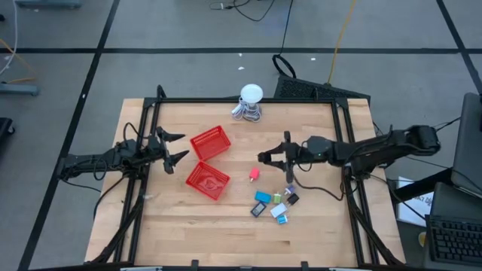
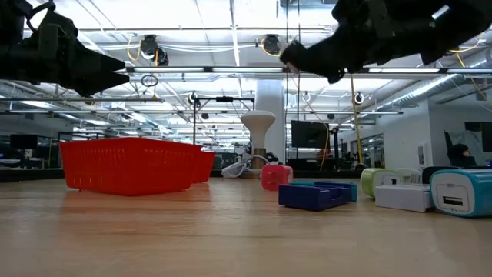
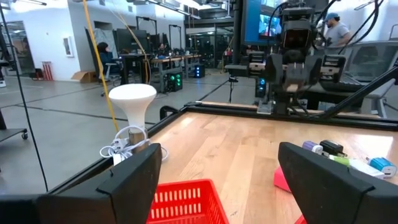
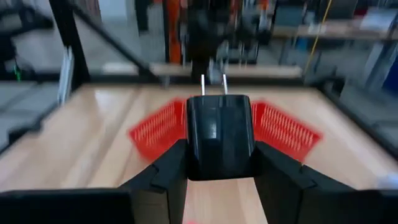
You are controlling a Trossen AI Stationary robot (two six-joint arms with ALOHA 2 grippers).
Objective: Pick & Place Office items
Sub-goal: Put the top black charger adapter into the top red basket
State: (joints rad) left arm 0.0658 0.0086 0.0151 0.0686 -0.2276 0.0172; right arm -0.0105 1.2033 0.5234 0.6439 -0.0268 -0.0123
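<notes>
My right gripper [image 1: 263,156] is above the middle of the table, shut on a black block [image 4: 219,134] with two metal prongs [image 4: 212,84] that point away from the wrist. More office items lie on the wood: a pink-red piece [image 1: 254,175] and a cluster of blue, white, green and black pieces [image 1: 275,205], which the low view shows at the right [image 2: 400,191]. My left gripper [image 1: 181,147] waits open at the table's left side, level, facing the two red baskets [image 1: 210,143] [image 1: 207,181]. My right gripper pinches the black block by its two opposite sides [image 4: 190,149] between its two fingers [image 4: 166,174], which lie level and point toward the table's left. The block's pronged end sticks out beyond the fingertips. It is lifted clear of the table.
A white round-headed gadget with a coiled cable [image 1: 251,102] stands at the table's far edge. The two red baskets lie left of centre, one behind the other. Bare wood [image 1: 226,226] stretches along the near side. Black frame rails [image 1: 343,150] border the table.
</notes>
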